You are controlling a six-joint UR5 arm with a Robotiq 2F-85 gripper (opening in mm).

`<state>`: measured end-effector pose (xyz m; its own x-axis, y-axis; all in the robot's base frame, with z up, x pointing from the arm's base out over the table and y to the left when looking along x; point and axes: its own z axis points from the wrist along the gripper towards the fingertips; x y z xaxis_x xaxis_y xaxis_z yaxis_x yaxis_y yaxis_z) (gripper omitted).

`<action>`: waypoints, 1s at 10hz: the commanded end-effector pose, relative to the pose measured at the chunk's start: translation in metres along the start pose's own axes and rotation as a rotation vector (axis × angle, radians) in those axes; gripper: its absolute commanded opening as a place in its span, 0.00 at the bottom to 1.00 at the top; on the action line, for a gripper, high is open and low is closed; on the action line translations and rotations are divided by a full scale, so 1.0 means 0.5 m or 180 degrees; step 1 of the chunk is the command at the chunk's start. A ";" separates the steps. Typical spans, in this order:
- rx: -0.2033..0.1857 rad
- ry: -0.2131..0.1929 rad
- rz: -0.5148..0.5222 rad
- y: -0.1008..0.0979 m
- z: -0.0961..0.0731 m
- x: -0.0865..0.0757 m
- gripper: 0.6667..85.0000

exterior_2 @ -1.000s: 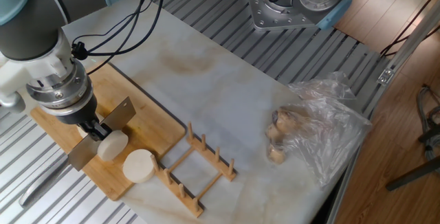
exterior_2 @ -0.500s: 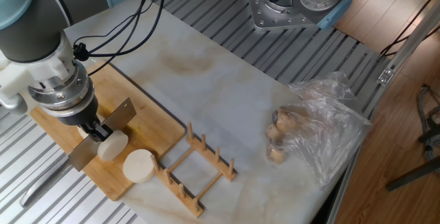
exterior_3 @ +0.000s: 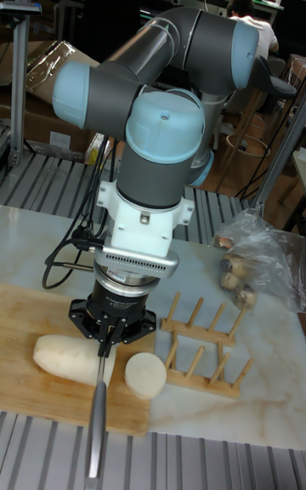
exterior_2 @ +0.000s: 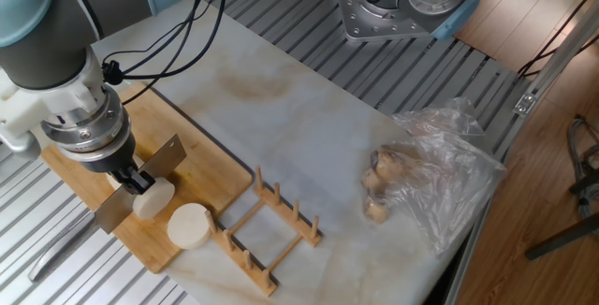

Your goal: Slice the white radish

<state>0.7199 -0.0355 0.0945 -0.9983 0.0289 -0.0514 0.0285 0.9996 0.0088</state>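
The white radish [exterior_3: 70,356] lies on the bamboo cutting board [exterior_3: 25,328] as a long creamy cylinder, left of the blade. In the fixed view only its end [exterior_2: 154,197] shows, on the near side of the blade. A cut stub [exterior_2: 190,225] stands on its flat face close by, and is also seen at the board's edge in the tall view [exterior_3: 146,373]. My gripper [exterior_2: 131,177] [exterior_3: 108,334] is shut on a steel knife [exterior_2: 165,153], blade edge down across the radish near its end. The knife's handle [exterior_3: 97,435] points off the board's front edge.
A wooden dish rack [exterior_2: 271,225] stands right beside the board. Brownish lumps in a clear plastic bag [exterior_2: 435,179] lie at the right of the marble slab [exterior_2: 309,118]. My own arm's base [exterior_2: 402,6] sits at the back. Black cables [exterior_2: 178,34] trail behind my arm.
The arm's wrist has shifted only very slightly; the knife stays at the radish and both radish pieces are where they were.
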 end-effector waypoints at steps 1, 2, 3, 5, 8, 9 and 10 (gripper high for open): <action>-0.0029 -0.0010 0.0024 0.004 0.003 -0.002 0.01; -0.0024 -0.0010 0.0024 0.004 0.003 -0.002 0.01; 0.0005 -0.0011 0.0022 -0.001 0.003 -0.002 0.01; 0.0045 0.0007 0.0011 -0.006 0.004 0.001 0.01; 0.0055 0.0012 0.0000 -0.005 0.006 0.001 0.01; 0.0050 0.0007 0.0005 -0.004 0.009 0.000 0.01; 0.0045 0.0002 0.0011 -0.003 0.010 -0.001 0.01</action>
<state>0.7194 -0.0394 0.0903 -0.9985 0.0258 -0.0478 0.0266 0.9995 -0.0167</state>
